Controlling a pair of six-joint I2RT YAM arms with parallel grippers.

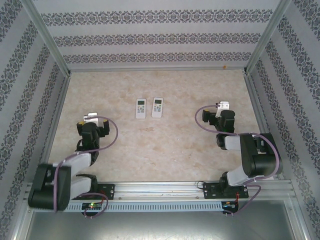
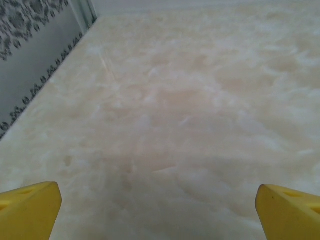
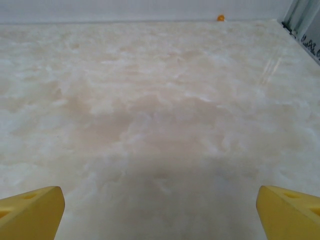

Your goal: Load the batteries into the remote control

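From above, a remote (image 1: 141, 108) and a second remote (image 1: 158, 107) lie side by side, just apart, on the far middle of the bench (image 1: 165, 145). Both are parallel and apparently face up, which would put their battery doors against the bench. Whether the batteries sit inside them cannot be told. The pair lies between the two arms, probably so that either can reach it. The left gripper (image 1: 91, 118) and the right gripper (image 1: 222, 105) hang well apart from the remotes, one to each side, leaving the middle free.

In the left wrist view, the yellow fingertips (image 2: 30, 210) stand at opposite lower corners. That gripper is spread wide and has hold of nothing, with bare marbled bench between the tips. It points toward the far left corner rather than at the remotes.

The right wrist view matches: fingertips (image 3: 31, 212) set far apart, nothing between them. A small orange speck (image 3: 220, 18) sits at the far edge, away from the work.
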